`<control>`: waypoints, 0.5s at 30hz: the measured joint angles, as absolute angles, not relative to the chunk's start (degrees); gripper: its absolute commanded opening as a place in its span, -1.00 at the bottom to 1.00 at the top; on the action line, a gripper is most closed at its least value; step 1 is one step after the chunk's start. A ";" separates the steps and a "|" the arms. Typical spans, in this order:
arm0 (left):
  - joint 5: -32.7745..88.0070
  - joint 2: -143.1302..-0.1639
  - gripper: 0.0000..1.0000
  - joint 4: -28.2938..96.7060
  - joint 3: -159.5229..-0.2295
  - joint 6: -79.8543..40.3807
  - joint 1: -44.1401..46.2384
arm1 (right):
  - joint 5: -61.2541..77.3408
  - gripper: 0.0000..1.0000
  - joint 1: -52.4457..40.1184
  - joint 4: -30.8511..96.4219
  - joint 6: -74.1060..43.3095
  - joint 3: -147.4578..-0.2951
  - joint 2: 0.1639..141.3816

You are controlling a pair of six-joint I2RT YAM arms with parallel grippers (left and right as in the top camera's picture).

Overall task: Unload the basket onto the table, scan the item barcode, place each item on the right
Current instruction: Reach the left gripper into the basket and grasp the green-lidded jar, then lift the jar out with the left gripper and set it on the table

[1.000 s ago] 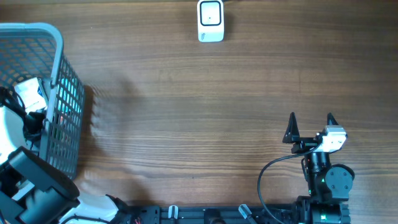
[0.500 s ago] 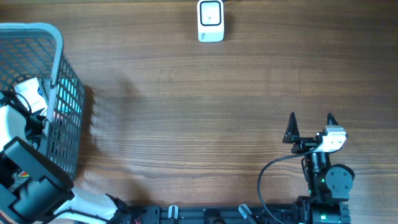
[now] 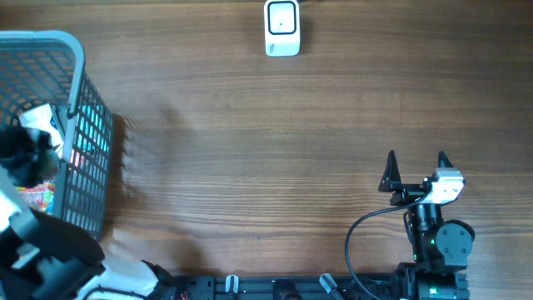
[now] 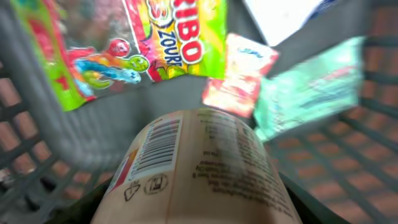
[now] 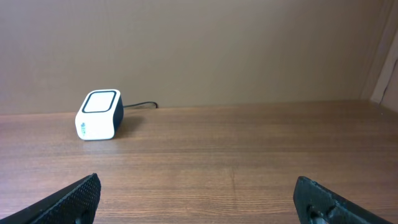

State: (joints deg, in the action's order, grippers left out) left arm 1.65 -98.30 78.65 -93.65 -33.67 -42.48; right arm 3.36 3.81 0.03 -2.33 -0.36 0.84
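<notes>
Left pincer (image 3: 27,157), within grey plastic lattice basket (image 3: 79,100), clamps smooth tan cylindrical canister (image 4: 199,168), barcode label uppermost; glossy sweet bag (image 4: 155,43) reads "RIBO". Right pincer (image 5: 199,198) gapes empty.

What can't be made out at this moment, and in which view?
Left gripper: left wrist view, bottom edge cuts off its fingers, so a grip on the tan container is unconfirmed.
Container's small print: left wrist view, blurred.
Green packet: left wrist view, motion blur hides its print.
Basket contents: overhead, the left arm covers most.
Scanner window: overhead, too small.
</notes>
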 measured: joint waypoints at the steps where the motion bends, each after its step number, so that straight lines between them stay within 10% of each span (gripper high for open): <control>1: 1.67 -97.03 0.32 79.94 -95.61 -33.65 -42.48 | 3.36 0.99 3.84 0.03 -2.33 -0.36 0.84; 15: 16.99 -78.39 0.33 82.21 -108.53 -30.79 -42.48 | 3.36 0.99 3.81 0.03 -2.33 -0.36 0.84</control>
State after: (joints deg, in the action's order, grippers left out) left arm 16.99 -78.39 82.21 -108.53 -30.79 -42.48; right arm 3.36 3.81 0.03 -2.33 -0.36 0.84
